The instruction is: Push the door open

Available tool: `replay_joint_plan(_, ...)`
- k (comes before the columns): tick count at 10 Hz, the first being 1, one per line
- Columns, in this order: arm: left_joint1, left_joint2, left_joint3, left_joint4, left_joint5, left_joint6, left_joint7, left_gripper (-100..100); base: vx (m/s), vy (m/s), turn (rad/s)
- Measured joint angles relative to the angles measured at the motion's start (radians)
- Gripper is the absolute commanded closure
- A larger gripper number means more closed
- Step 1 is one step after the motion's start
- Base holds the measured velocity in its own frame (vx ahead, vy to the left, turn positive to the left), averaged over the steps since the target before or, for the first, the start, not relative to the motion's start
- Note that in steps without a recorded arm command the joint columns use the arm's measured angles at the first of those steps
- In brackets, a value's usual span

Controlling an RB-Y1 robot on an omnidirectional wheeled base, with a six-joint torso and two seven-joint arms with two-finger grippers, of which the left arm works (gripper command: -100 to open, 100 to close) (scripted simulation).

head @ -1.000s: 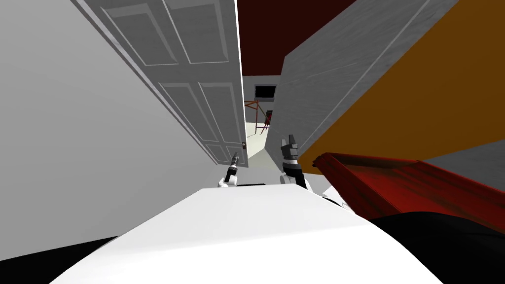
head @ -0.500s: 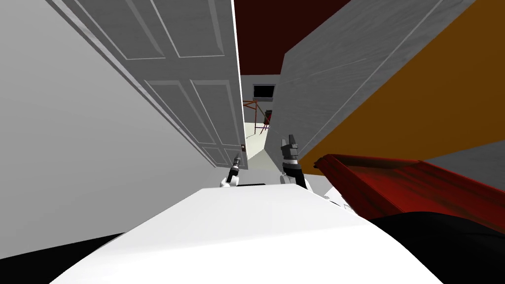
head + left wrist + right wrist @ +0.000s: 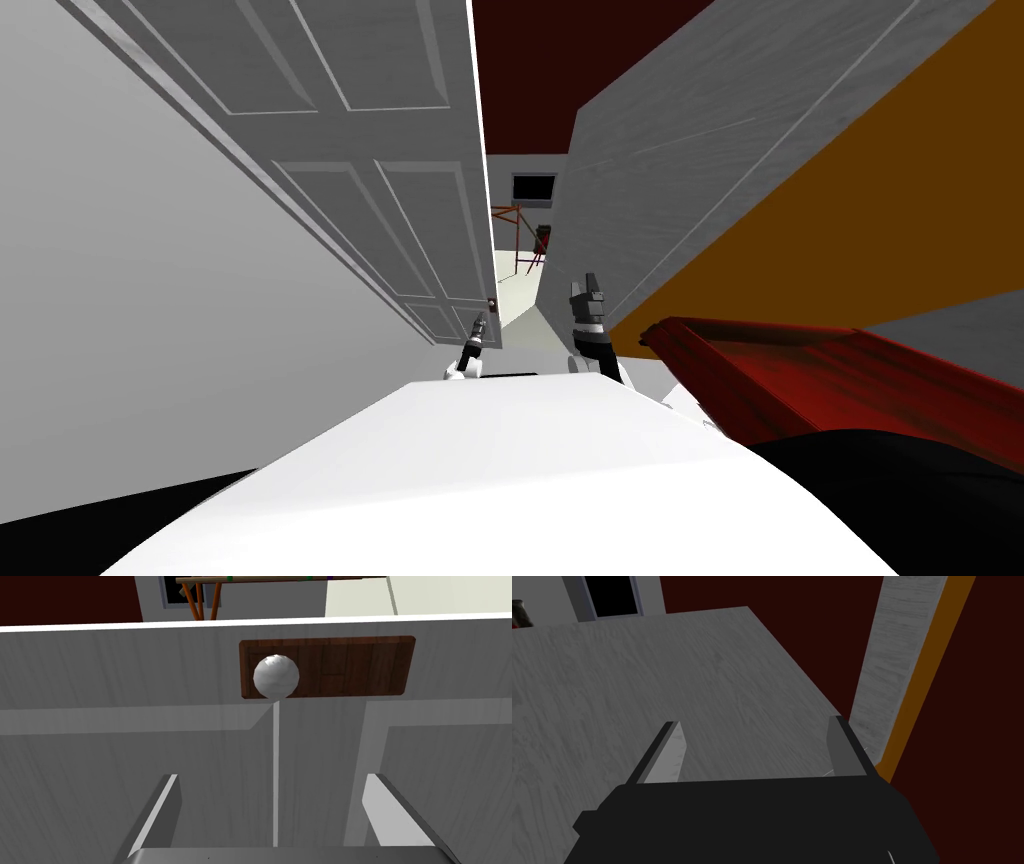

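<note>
A plain light grey wall (image 3: 120, 300) runs along the left, a grained grey wall (image 3: 700, 130) with an orange surface (image 3: 860, 220) beside it along the right. Between them lie a pale floor (image 3: 515, 290), a framed black opening (image 3: 534, 187) and a reddish frame stand (image 3: 515, 235).

The left gripper (image 3: 272, 776) carries two thin, light grey fingers (image 3: 387, 811), flat blades with slanted tips, on a grey-edged body. The right gripper (image 3: 753, 721) has the same blades on a matt black box with chamfered corners. In the head view both forearms (image 3: 597, 348) are dark, banded pale grey at the wrist, with white shells behind.
</note>
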Motion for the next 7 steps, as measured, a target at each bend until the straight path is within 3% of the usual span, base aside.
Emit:
replay_joint_plan(2, -0.003, 0.016, 0.004, 0.006, 0.002, -0.003, -0.002, -100, 0.199, -0.042, -0.025)
replay_joint_plan(4, 0.003, 0.020, 0.007, -0.003, 0.002, 0.002, -0.002, -100, 0.179, -0.030, -0.021)
replay_joint_plan(7, -0.002, -0.008, 0.013, 0.007, 0.005, -0.003, 0.001, -100, 0.158, -0.006, -0.016)
